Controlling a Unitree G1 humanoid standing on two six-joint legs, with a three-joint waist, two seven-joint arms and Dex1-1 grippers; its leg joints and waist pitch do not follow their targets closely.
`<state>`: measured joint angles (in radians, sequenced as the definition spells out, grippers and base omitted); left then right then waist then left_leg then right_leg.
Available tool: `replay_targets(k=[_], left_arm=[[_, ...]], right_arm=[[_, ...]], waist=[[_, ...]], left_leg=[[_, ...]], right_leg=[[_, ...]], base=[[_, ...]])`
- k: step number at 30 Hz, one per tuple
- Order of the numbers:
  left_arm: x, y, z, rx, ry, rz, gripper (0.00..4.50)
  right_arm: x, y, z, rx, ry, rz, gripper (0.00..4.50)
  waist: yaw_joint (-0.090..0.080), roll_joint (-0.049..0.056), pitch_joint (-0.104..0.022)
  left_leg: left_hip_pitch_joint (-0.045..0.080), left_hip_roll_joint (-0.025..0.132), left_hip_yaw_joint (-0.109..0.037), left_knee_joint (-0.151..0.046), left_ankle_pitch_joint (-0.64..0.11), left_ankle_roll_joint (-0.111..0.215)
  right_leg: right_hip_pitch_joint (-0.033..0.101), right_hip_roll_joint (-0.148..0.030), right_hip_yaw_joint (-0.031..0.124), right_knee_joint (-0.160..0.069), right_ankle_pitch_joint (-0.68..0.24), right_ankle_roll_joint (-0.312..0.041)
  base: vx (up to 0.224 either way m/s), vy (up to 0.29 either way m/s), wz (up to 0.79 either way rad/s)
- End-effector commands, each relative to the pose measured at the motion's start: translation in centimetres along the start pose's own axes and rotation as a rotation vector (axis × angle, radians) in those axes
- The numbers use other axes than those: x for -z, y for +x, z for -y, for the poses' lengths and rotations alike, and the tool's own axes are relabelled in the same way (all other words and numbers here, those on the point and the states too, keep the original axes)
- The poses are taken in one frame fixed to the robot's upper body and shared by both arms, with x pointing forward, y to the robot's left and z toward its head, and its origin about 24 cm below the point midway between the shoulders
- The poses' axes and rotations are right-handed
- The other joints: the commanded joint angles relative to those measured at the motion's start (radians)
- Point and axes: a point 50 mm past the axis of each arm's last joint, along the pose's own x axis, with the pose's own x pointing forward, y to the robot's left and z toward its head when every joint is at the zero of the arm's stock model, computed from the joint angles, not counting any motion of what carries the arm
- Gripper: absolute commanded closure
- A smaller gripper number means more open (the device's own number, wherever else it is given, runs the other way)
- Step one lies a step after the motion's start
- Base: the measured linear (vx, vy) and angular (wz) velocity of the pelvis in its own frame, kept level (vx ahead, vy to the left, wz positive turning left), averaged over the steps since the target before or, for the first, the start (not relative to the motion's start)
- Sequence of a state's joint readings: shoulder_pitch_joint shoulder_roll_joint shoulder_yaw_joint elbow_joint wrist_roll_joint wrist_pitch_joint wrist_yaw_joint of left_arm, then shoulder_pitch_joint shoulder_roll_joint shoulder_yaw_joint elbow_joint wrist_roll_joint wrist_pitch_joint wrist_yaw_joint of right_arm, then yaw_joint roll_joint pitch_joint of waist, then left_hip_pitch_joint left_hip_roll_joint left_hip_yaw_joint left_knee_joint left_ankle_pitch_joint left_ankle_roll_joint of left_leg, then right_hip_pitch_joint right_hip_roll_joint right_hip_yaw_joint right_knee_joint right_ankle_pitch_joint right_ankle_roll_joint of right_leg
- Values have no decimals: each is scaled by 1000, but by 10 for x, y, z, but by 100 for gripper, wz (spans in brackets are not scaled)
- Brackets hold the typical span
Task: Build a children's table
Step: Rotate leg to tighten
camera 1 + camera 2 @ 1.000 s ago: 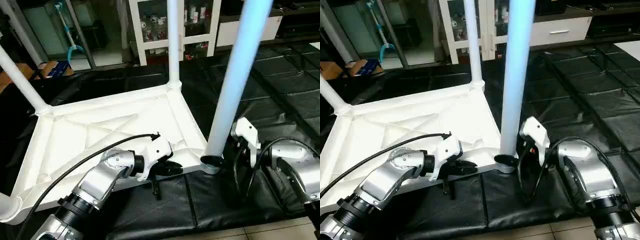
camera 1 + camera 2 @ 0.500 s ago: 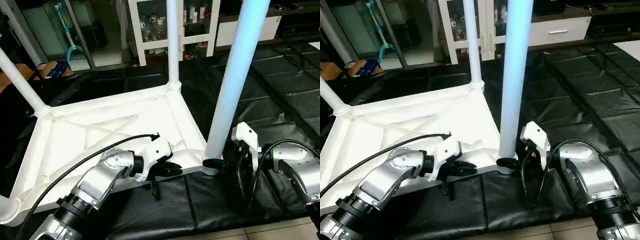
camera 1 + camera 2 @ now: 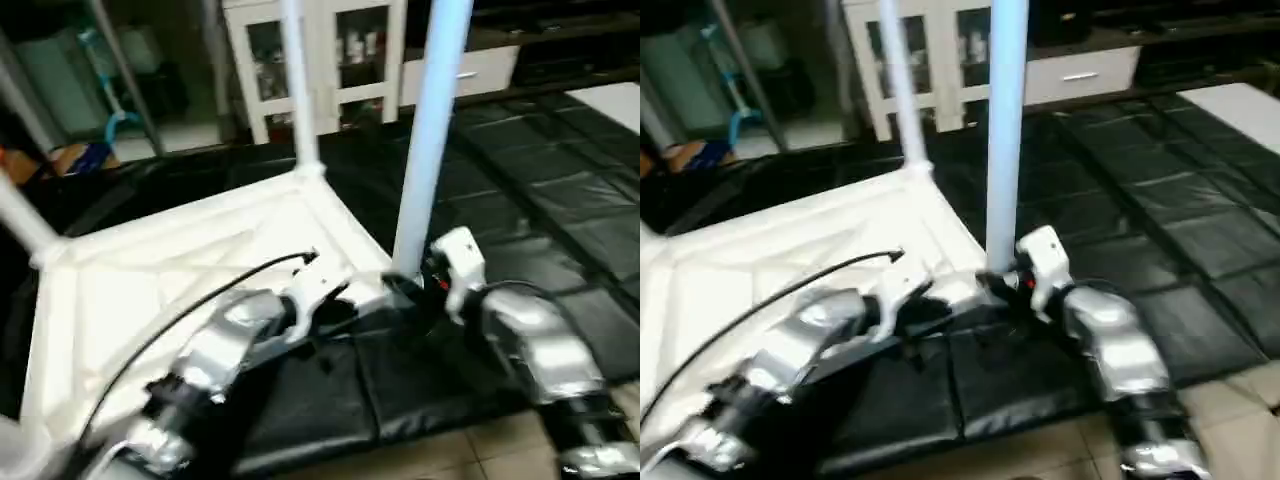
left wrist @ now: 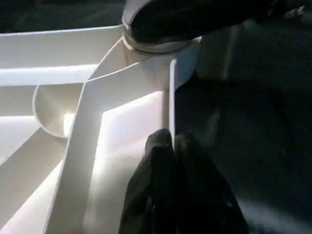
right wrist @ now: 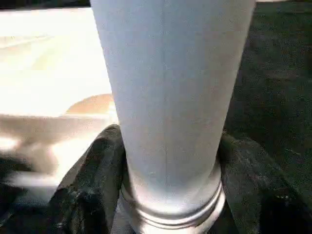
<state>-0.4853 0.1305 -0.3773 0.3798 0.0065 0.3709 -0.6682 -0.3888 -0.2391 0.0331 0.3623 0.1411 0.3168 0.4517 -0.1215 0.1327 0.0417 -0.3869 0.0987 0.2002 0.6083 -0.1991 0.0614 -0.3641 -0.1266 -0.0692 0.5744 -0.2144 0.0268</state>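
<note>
The white tabletop (image 3: 190, 270) is laid ribbed underside up on the black floor mats (image 3: 560, 200). At its near edge, the left gripper (image 4: 171, 146) is seen with jaws clenched on the tabletop's rim. At the near right corner socket, an upright leg (image 3: 428, 150) is clasped at its base by the right gripper (image 5: 168, 195).
</note>
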Motion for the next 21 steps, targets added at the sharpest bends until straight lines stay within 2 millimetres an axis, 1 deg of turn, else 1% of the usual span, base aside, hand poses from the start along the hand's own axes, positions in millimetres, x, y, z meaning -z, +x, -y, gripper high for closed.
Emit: replay_targets(k=[1,2,3,4,5,6,7,8,9,10,11,12,13,14,15,16,17,18,19,20,21], left_arm=[[8,12,3,-71,-38,-38,450],[4,16,-1,-142,-52,-23,450],[2,17,-4,-177,-54,-18,450],[1,18,-6,-199,-55,-16,450],[-2,19,-10,-238,-50,-8,450],[-4,20,-11,-245,-48,-4,450],[-5,20,-11,-245,-46,1,450],[-5,20,-11,-244,-45,2,450],[-6,20,-11,-228,-36,11,450],[-5,19,-10,-212,-26,12,450],[-5,19,-10,-206,-22,12,450],[-3,18,-10,-194,-13,10,450],[0,17,-8,-161,3,10,450],[2,17,-5,-121,22,12,450],[2,17,-4,-119,22,12,450],[3,15,-2,-93,30,10,450],[6,12,1,-50,45,6,450],[7,11,2,-31,52,6,450],[9,10,4,-7,61,5,450],[12,6,5,24,66,-1,450],[12,5,5,30,68,-1,450]], right_arm=[[4,7,0,163,51,-9,203],[3,12,-7,228,82,10,203],[2,15,-13,234,97,25,203],[1,17,-18,238,105,33,203],[-3,21,-29,221,118,63,203],[-5,23,-32,209,118,73,203],[-8,24,-36,182,122,92,203],[-9,24,-37,176,122,96,204],[-16,25,-42,112,126,141,204],[-20,24,-43,85,123,164,204],[-21,24,-43,67,127,176,204],[-25,22,-44,25,134,202,204],[-30,19,-42,-5,117,231,154],[-34,16,-37,1,87,250,154],[-34,16,-37,0,87,251,142],[-37,13,-32,-8,87,257,137],[-41,9,-24,-11,71,265,126],[-42,7,-20,-12,62,267,114],[-44,5,-16,-12,49,269,104],[-45,0,-8,-44,33,252,99],[-46,-1,-6,-50,26,248,92]], waist=[[-18,-14,-25],[-21,-15,-24],[-20,-12,-23],[-1,-5,-24],[43,-6,-29],[59,-45,-57],[38,-82,-72],[60,-60,-56],[55,-54,-48],[52,-29,-34],[34,-33,-47],[34,-24,-48],[27,-19,-42],[25,-8,-48],[23,-7,-48],[20,-11,-48],[12,-22,-42],[8,-20,-42],[6,-19,-42],[5,-20,-46],[6,-19,-46]], left_leg=[[39,102,-93,-137,-896,-189],[40,103,-83,-152,-916,-196],[37,104,-77,-165,-926,-200],[4,115,-57,-219,-938,-204],[-38,127,-20,-286,-908,-221],[33,103,5,-216,-678,-239],[97,70,-26,-55,-495,-192],[26,19,-108,72,-91,-47],[-33,23,-127,72,-23,-21],[-35,71,-134,-14,-154,-59],[8,109,-141,-54,-406,-83],[3,112,-146,-63,-453,-87],[-2,108,-136,-79,-496,-74],[-7,100,-126,-78,-488,-56],[-9,99,-124,-79,-469,-46],[-12,98,-120,-79,-448,-34],[-30,97,-119,-81,-408,7],[-30,96,-116,-78,-408,11],[-25,97,-115,-76,-419,7],[-23,99,-114,-72,-398,9],[-23,101,-114,-72,-384,13]], right_leg=[[-14,-20,-7,-82,-552,-82],[-12,-8,-17,-78,-551,-74],[-5,1,-24,-67,-527,-75],[40,21,-31,2,-419,-87],[88,35,-19,110,-250,-100],[19,-10,33,42,-405,-91],[-62,-85,66,-74,-577,-98],[-15,-142,134,-124,-643,-114],[35,-136,119,-99,-635,-130],[25,-77,54,-78,-687,-137],[-19,-6,36,-43,-524,-146],[-10,-4,38,-27,-402,-171],[-1,-11,39,-31,-258,-212],[11,-24,40,-33,-216,-230],[14,-28,39,-36,-202,-232],[18,-31,38,-39,-183,-234],[28,-39,36,-43,-226,-218],[26,-40,35,-45,-264,-211],[20,-43,36,-52,-323,-202],[19,-44,37,-51,-311,-203],[18,-44,36,-50,-293,-207]], base=[[-57,16,-1],[-62,7,4],[-65,0,8],[-65,0,8],[-107,-12,12],[-53,-72,14],[-53,-72,14],[11,-103,1],[18,-22,-31],[18,-22,-31],[0,0,0],[-38,28,18],[-38,28,18],[0,0,0],[0,0,0],[0,0,0],[0,0,0],[0,0,0],[0,0,0],[0,0,0],[50,-17,8]])
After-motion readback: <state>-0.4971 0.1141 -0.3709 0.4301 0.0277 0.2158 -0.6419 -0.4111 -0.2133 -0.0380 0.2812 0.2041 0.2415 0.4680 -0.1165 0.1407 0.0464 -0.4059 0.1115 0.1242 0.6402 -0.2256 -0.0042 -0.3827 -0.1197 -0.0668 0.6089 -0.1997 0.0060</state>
